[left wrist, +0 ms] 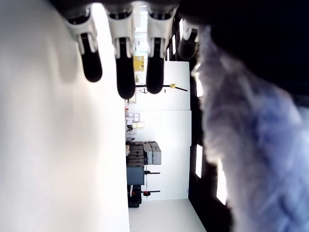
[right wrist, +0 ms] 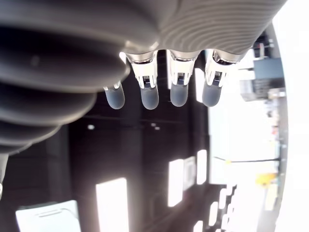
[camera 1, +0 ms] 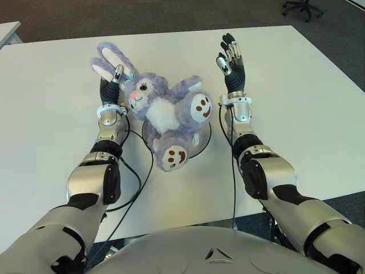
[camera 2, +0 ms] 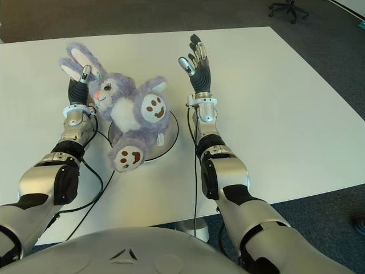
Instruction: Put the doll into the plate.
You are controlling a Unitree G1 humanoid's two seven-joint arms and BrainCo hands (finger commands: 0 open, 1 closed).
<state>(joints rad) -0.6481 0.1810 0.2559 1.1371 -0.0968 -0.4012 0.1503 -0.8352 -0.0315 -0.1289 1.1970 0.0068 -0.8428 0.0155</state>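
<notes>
On plate [camera 1: 202,141], doll [camera 1: 165,111] ears far-left.

The doll [camera 2: 128,117] lies across the plate [camera 2: 168,137], between the left hand [camera 2: 78,85] and the spread right hand [camera 2: 197,65]

The purple-and-white plush rabbit doll [camera 1: 165,108] is long-piled, fluffy cloth, with flat white soles with brown stitching. Under it, the clear round plate [camera 1: 201,140] looks like glossy glass or plastic. The white bench [camera 1: 296,114] is smooth and matt. The left robot hand [camera 1: 113,84] and right robot hand [camera 1: 230,57] have matt black fingers; the forearms are shiny silver metal. The floor beyond the far edge is dark carpet [camera 1: 171,14].
</notes>
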